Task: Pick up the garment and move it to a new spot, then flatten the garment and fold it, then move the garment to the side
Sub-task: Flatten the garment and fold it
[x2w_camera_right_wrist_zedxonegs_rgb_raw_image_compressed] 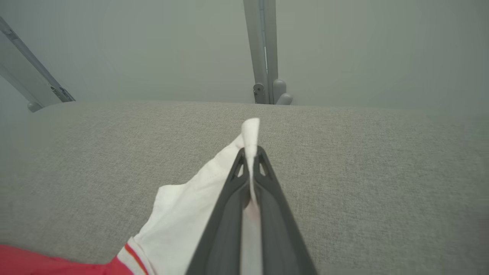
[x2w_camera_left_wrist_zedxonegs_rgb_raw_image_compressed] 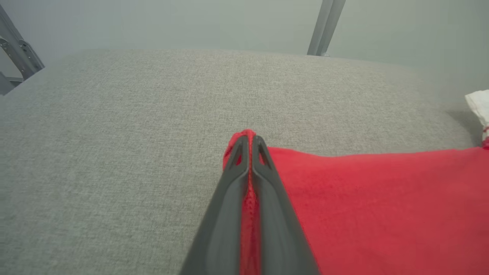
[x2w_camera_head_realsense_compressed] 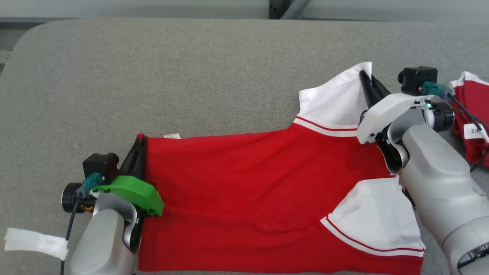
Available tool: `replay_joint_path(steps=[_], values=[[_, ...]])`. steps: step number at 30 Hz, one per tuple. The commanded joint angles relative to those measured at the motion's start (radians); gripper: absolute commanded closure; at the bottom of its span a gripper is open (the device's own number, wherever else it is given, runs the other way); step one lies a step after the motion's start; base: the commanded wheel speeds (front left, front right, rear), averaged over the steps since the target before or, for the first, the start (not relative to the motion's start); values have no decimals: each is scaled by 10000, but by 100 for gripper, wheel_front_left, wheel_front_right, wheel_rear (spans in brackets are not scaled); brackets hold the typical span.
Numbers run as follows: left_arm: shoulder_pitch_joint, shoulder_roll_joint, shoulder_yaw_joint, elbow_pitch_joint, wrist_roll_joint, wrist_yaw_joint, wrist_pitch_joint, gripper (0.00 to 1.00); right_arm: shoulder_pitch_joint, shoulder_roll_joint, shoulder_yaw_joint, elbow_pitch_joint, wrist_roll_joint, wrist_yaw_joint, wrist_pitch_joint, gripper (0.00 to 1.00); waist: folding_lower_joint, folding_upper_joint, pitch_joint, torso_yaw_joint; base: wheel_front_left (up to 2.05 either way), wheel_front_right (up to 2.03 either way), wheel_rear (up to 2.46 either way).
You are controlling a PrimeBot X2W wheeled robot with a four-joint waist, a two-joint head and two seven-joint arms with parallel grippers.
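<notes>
The garment (x2w_camera_head_realsense_compressed: 252,191) is a red shirt with white sleeves, spread across the grey padded table (x2w_camera_head_realsense_compressed: 191,76). My left gripper (x2w_camera_head_realsense_compressed: 140,139) is shut on its red far-left corner; the left wrist view shows the garment's red hem (x2w_camera_left_wrist_zedxonegs_rgb_raw_image_compressed: 249,198) pinched between my fingers (x2w_camera_left_wrist_zedxonegs_rgb_raw_image_compressed: 229,198). My right gripper (x2w_camera_head_realsense_compressed: 366,76) is shut on the tip of the far white sleeve (x2w_camera_head_realsense_compressed: 336,101), lifting it a little. In the right wrist view the sleeve's white cloth (x2w_camera_right_wrist_zedxonegs_rgb_raw_image_compressed: 183,221) pokes out past my gripper (x2w_camera_right_wrist_zedxonegs_rgb_raw_image_compressed: 251,151). The near white sleeve (x2w_camera_head_realsense_compressed: 376,217) lies flat by my right forearm.
Another red and white garment (x2w_camera_head_realsense_compressed: 471,114) lies at the right edge, behind my right wrist. A strip of white tape (x2w_camera_head_realsense_compressed: 36,241) sits at the table's near left. Grey metal posts (x2w_camera_right_wrist_zedxonegs_rgb_raw_image_compressed: 263,53) stand beyond the far edge.
</notes>
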Motion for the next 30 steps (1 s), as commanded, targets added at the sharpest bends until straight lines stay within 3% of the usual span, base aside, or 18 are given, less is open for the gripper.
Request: replay_joint_path(steps=[1, 16, 30], values=[[307, 45, 28, -85, -22, 7, 1, 100, 301, -134, 54, -146, 107, -13, -76, 100, 0, 86, -814, -515, 0, 0, 0], [3144, 351, 799, -1125, 40, 6, 3, 100, 4565, -809, 558, -3715, 1736, -11, -100, 100, 0, 86, -2083, -1429, 0, 0, 0], [4588, 61, 1614, -1992, 336, 6, 3, 100, 6868, -477, 104, -4723, 2042, -11, 13, 100, 0, 86, -2333, -1874, 0, 0, 0]])
